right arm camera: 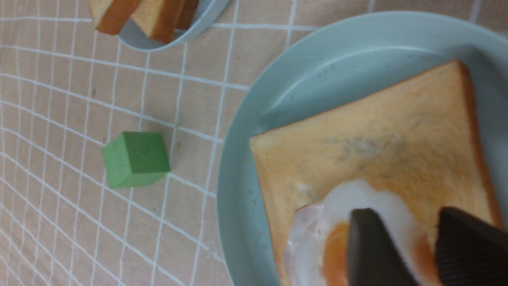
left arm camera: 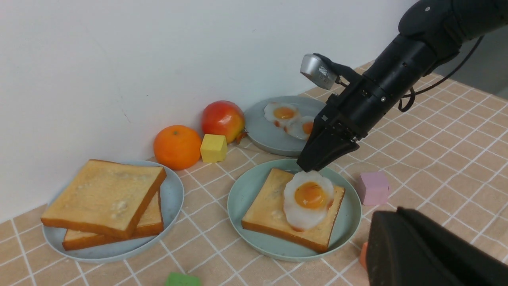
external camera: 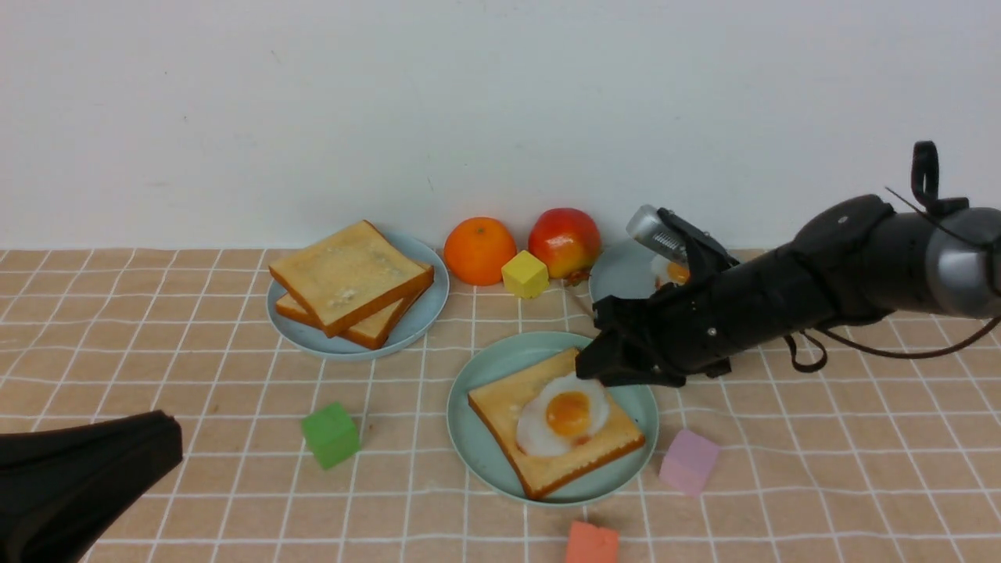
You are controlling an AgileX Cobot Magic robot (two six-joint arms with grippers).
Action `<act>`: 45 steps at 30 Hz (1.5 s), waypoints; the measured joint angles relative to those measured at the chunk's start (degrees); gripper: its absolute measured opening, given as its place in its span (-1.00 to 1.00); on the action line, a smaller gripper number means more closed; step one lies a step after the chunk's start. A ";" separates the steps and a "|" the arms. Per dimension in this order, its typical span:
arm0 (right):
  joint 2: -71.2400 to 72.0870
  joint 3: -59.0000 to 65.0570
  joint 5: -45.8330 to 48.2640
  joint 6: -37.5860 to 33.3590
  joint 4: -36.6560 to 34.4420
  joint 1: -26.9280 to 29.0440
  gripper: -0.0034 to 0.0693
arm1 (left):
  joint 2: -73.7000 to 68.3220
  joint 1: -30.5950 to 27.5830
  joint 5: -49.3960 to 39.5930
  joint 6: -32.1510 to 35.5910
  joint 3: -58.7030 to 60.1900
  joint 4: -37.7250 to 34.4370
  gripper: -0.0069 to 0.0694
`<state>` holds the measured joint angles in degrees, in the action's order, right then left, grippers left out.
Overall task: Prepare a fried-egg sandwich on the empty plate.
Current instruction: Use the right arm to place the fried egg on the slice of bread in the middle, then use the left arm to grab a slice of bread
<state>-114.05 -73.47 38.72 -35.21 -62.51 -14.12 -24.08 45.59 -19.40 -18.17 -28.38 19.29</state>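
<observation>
The mint-green plate (external camera: 469, 438) sits at the table's middle front with one toast slice (external camera: 500, 410) on it. A fried egg (external camera: 563, 414) lies flat on that toast. My right gripper (external camera: 594, 369) hovers at the egg's far edge. In the right wrist view its fingers (right arm camera: 405, 212) stand apart over the egg (right arm camera: 317, 222), holding nothing. The left wrist view shows the same plate (left arm camera: 246, 186) and egg (left arm camera: 309, 196). My left gripper (external camera: 168, 438) is high at the front left, fingers together and empty, also in its own view (left arm camera: 381, 222).
Two spare toast slices (external camera: 352, 281) are stacked on a grey-blue plate (external camera: 434, 305) at back left. Another grey-blue plate (external camera: 626, 270) behind my right arm holds two eggs (left arm camera: 283, 113). An orange (external camera: 478, 250), apple (external camera: 565, 242), and yellow (external camera: 525, 274), green (external camera: 331, 434), pink (external camera: 688, 461) and red (external camera: 592, 543) cubes lie about.
</observation>
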 joint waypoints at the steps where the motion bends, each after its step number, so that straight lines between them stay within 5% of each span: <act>1: 0.08 0.00 0.00 0.05 0.15 0.04 -0.01 | 0.00 0.00 0.00 0.00 0.00 0.00 -0.81; 3: 1.36 0.00 1.20 0.35 3.04 1.28 0.25 | 0.00 0.00 -0.13 0.00 0.00 -0.28 -0.81; 7: 5.23 -0.05 5.51 3.06 8.99 3.40 0.32 | -0.31 0.00 -1.49 -1.84 0.00 -2.15 -0.80; 12: 18.15 -0.05 16.92 13.46 25.78 4.71 -0.17 | -11.68 0.00 -5.35 -8.25 -0.65 -3.05 -0.81; 14: 21.59 -0.05 19.19 15.57 29.43 4.45 -0.34 | -15.89 0.00 -6.14 -8.68 -1.72 -3.05 -0.82; 16: 29.37 -0.05 22.86 19.09 36.71 3.70 -0.72 | -25.54 0.00 -7.93 -8.43 -5.64 -2.31 -0.85; 19: 36.43 -0.05 25.13 22.16 40.63 2.73 -0.93 | -36.00 -1.78 -10.21 -6.67 -12.81 -0.34 -0.85; 23: 43.37 -0.05 27.05 23.64 42.08 1.42 -0.94 | -46.95 -8.21 -11.28 -0.84 -22.39 -1.16 -0.85; 30: 57.15 6.59 27.56 23.78 42.31 -0.86 -0.91 | -70.56 -22.66 -16.11 23.87 -45.46 -16.50 -0.85; 36: 65.00 11.99 27.49 22.42 42.42 -0.86 -0.90 | -84.20 -27.10 -23.09 31.04 -58.44 -19.29 -0.81; 45: 73.23 14.90 27.43 22.22 42.50 -0.86 -0.90 | -96.32 -30.17 -28.71 32.74 -70.35 -16.66 -0.06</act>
<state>-40.82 -58.57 66.15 -12.99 -20.01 -14.98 -120.40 15.43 -48.12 14.58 -98.73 2.64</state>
